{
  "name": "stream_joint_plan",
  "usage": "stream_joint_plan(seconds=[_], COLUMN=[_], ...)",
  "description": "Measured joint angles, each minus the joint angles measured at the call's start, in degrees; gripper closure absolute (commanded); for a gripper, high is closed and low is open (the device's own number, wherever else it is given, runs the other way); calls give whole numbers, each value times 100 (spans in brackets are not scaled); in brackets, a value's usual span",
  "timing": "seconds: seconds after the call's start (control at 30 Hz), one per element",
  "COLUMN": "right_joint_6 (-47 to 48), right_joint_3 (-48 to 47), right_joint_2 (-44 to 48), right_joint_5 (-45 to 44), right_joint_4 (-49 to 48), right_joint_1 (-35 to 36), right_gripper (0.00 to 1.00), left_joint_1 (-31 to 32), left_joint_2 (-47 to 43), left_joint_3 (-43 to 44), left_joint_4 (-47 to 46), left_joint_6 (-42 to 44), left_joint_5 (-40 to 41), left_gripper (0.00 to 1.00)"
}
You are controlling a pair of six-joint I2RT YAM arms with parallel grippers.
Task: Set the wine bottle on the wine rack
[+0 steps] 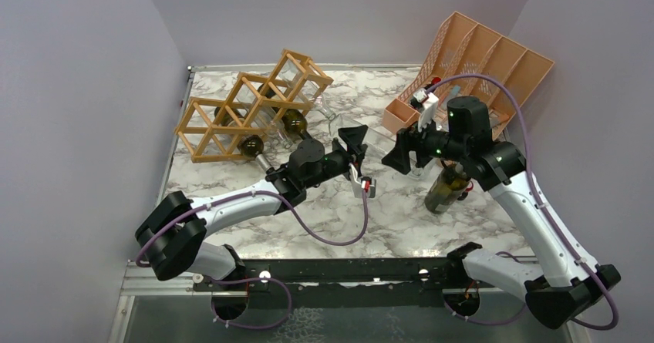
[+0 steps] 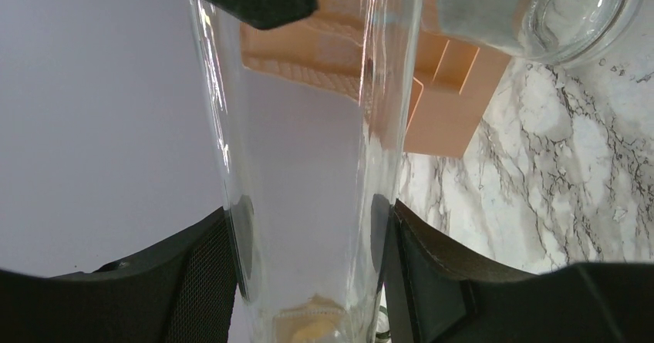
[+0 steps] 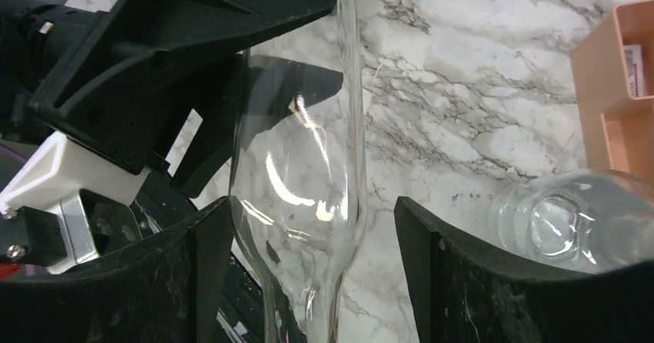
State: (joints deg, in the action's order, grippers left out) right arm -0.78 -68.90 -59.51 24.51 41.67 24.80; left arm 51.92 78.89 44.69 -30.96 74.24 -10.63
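No legible text or labels anywhere.

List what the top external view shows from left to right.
wine rack → left gripper → held clear bottle → right gripper → upright dark green bottle

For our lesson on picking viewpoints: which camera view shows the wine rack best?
The top external view: the whole wine rack shows there, at the far left of the table, bottles lying in its cells. Neither wrist view shows any of it; both look at a clear bottle close up.
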Motion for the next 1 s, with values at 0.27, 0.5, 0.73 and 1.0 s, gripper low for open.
stream_joint_plan(seconds=[0.27,0.5,0.73,1.0], right_joint_6=[-7,13,-63,-422], right_joint_3=[221,256,282,393], right_joint_2=[-127,-256,-234,-13], right_joint_5=[216,343,317,-61], right_joint_4=[-2,-7,-79,-323], right_joint_1=[0,2,2,11], right_gripper=[38,77,99,99], left_joint_1=[0,-17,-22,-9], left_joint_2=[35,37,37,-42], left_joint_3=[149,170,170,177], left_joint_4=[313,516,535,319], left_joint_6=[343,455,444,271], left_joint_5=[-74,-76,-57,-55], left_gripper=[100,100,15,1])
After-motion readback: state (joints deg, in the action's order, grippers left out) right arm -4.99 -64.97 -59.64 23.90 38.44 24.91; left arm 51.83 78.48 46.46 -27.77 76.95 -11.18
